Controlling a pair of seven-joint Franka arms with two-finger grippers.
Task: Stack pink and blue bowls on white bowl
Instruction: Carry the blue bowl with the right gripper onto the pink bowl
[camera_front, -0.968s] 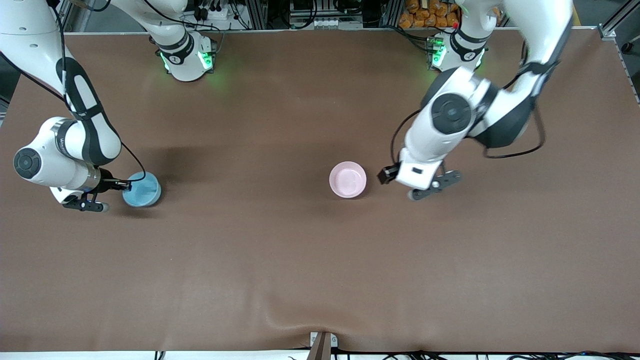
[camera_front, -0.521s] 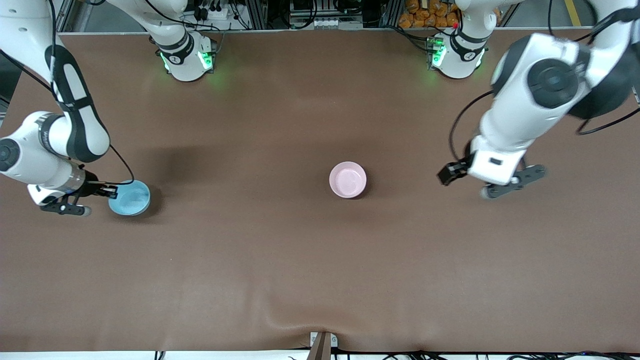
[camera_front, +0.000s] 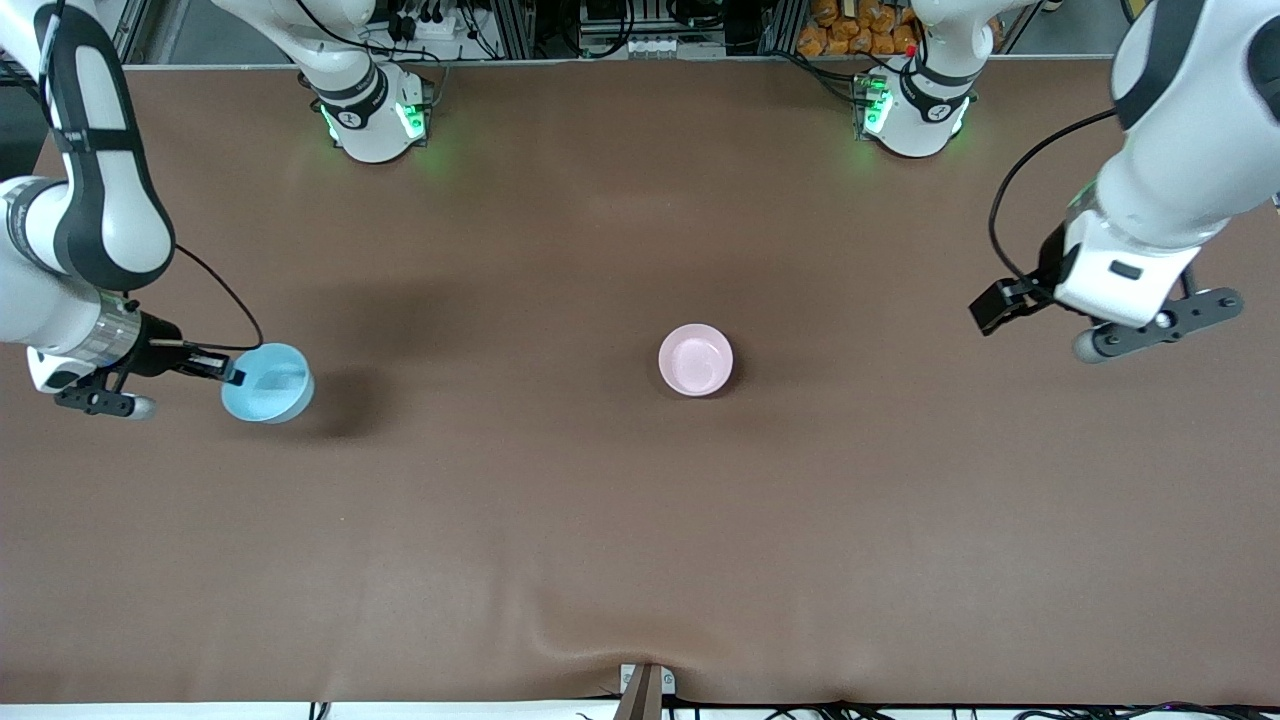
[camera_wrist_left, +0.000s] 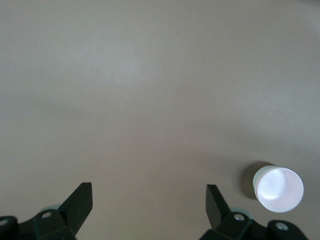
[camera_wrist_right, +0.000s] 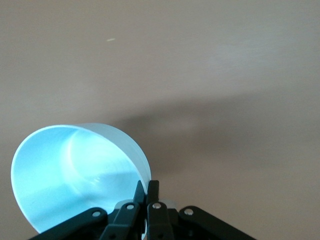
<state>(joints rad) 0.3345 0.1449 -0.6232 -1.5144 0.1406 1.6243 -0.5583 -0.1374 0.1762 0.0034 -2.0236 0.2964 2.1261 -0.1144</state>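
We found no text, label, brand, number or sign that could be read in any view. The blue bowl (camera_front: 267, 383), the pink bowl (camera_front: 696, 359) and the brown surface (camera_front: 640, 520) were all plain, and any markings on the arms were too small for us to make out.

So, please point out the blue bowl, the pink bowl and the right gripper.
blue bowl (camera_front: 268, 384): front view, on its inside.
pink bowl (camera_front: 696, 360): front view, middle of its inside.
right gripper (camera_front: 232, 374): front view, fingertips pinching the blue bowl's rim.
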